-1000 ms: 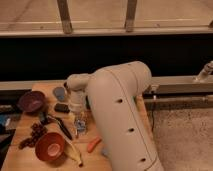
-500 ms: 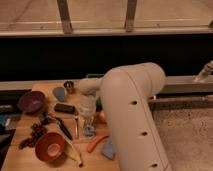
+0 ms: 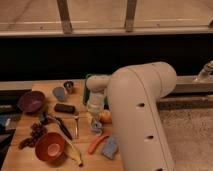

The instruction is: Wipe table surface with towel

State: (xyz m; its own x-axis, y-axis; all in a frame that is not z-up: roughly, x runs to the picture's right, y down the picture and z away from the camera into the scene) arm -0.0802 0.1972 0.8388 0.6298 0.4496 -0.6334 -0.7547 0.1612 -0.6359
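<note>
My large white arm (image 3: 137,110) reaches from the right over the wooden table (image 3: 20,157). My gripper (image 3: 95,111) points down over the table's middle, next to an orange fruit (image 3: 105,117). A green flat thing, perhaps the towel (image 3: 89,82), lies at the table's back edge, mostly hidden behind my wrist. I can see something clear held in the gripper.
Around the gripper lie a purple bowl (image 3: 31,101), a red bowl (image 3: 50,146), a banana (image 3: 75,154), dark grapes (image 3: 32,134), black tongs (image 3: 61,125), a fork (image 3: 76,125), a black block (image 3: 64,108), a metal cup (image 3: 68,86), an orange carrot (image 3: 96,144) and a blue sponge (image 3: 110,148).
My arm has swung to the right across the table, and the gripper has moved from the left-middle to near the orange fruit. The objects have not moved, except the clear one in the gripper.
</note>
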